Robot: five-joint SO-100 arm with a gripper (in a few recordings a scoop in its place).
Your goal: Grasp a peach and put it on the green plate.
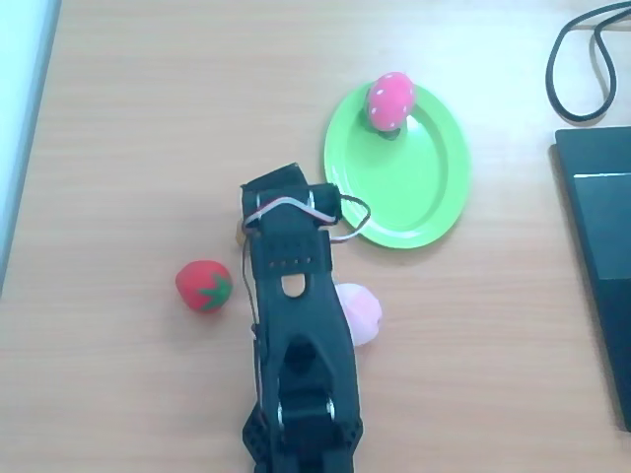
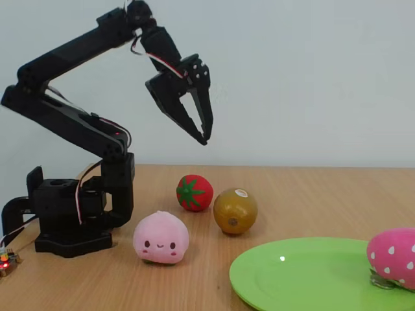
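The peach (image 2: 161,238), pale pink with a tiny dotted face, sits on the table in front of the arm's base; in the overhead view the peach (image 1: 363,313) peeks out from the right side of the arm. The green plate (image 2: 305,275) lies at the front right, and in the overhead view the green plate (image 1: 414,187) is up and right of the arm. My gripper (image 2: 203,137) hangs high above the table, pointing down, fingertips together with nothing in them, well above and behind the peach.
A hot-pink strawberry (image 1: 390,100) rests on the plate's far rim. A red strawberry (image 2: 194,192) and a brown kiwi-like fruit (image 2: 235,210) stand behind the peach. A black flat device (image 1: 601,246) and a cable (image 1: 582,59) lie at the right edge.
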